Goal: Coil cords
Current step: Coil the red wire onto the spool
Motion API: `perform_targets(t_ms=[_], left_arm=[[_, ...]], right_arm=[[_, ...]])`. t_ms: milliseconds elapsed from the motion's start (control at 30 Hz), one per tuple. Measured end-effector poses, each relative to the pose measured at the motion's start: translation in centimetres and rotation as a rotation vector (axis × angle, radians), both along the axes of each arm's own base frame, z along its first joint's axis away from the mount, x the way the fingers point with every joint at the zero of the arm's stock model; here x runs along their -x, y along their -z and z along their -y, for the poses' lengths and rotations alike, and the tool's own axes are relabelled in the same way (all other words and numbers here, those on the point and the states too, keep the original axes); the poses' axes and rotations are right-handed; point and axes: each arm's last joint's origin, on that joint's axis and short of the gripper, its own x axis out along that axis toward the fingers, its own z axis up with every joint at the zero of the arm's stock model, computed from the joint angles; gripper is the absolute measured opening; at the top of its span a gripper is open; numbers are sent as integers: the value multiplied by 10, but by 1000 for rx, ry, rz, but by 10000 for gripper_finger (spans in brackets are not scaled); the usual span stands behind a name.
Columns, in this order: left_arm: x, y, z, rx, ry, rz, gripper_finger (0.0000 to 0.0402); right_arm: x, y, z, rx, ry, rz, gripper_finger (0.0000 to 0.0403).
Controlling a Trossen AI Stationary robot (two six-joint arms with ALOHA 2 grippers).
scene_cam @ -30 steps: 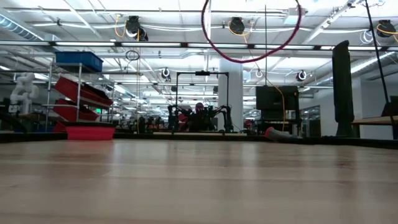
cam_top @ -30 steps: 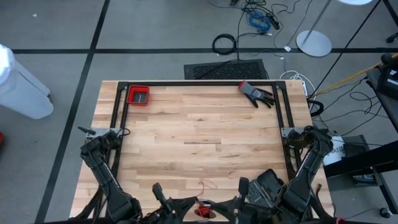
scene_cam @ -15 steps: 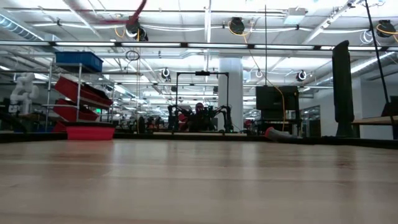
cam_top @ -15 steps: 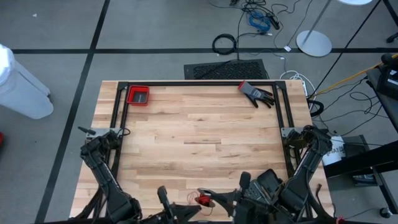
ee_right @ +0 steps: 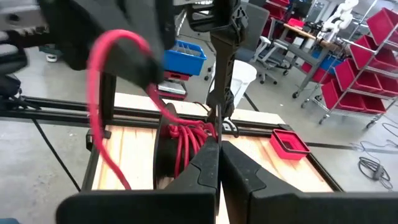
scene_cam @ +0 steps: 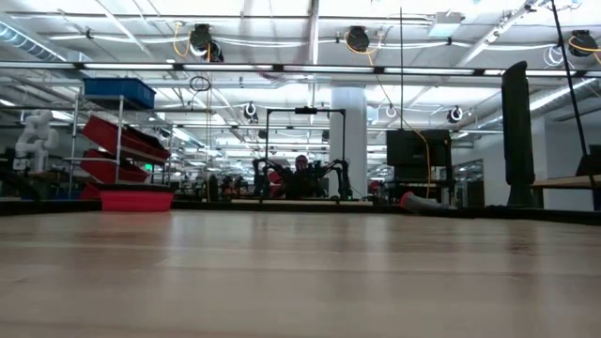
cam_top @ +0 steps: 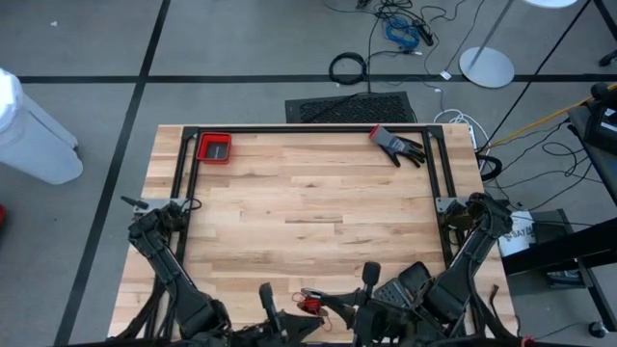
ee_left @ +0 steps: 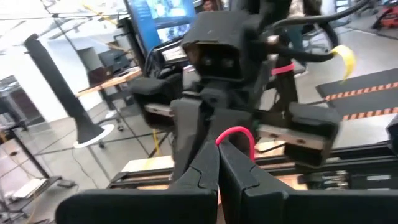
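High view: red bin (cam_top: pixel 214 147) and glove (cam_top: pixel 396 145) at table's (cam_top: pixel 308 207) far corners.

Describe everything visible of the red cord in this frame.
The red cord is thin and string-like, partly wound into a tangled bundle, with a loose loop arcing up from it in the right wrist view. From above it shows as a small red clump at the table's near edge, between the two arms. The left tool is shut with a red loop right at its tips; the right tool is shut beside the bundle.
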Motion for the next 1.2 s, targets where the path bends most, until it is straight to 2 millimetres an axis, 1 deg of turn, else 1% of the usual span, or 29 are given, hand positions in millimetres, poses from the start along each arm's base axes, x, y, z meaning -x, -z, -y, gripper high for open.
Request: perform_targets(t_ms=[133, 333, 467, 567, 767, 967, 1200], left_arm=[[0, 0, 0, 0, 2, 0, 0], [-6, 0, -7, -2, -34, -1, 0], [-13, 4, -11, 29, 42, -18, 0], [-14, 7, -11, 26, 47, -35, 0], [-12, 8, -14, 9, -63, -39, 0], [-10, 9, -11, 6, -67, -47, 0], [6, 10, -1, -22, -170, -53, 0]], right_arm=[[0, 0, 0, -3, 0, 0, 0], [0, 1, -1, -40, -45, -12, 0], [-1, 1, 0, -40, -42, -12, 0], [-2, 1, 0, -42, -52, -18, 0], [-2, 1, -3, -76, -138, -50, 0], [-1, 0, -4, -95, -159, -46, 0], [9, -4, -6, -134, -187, -58, 0]])
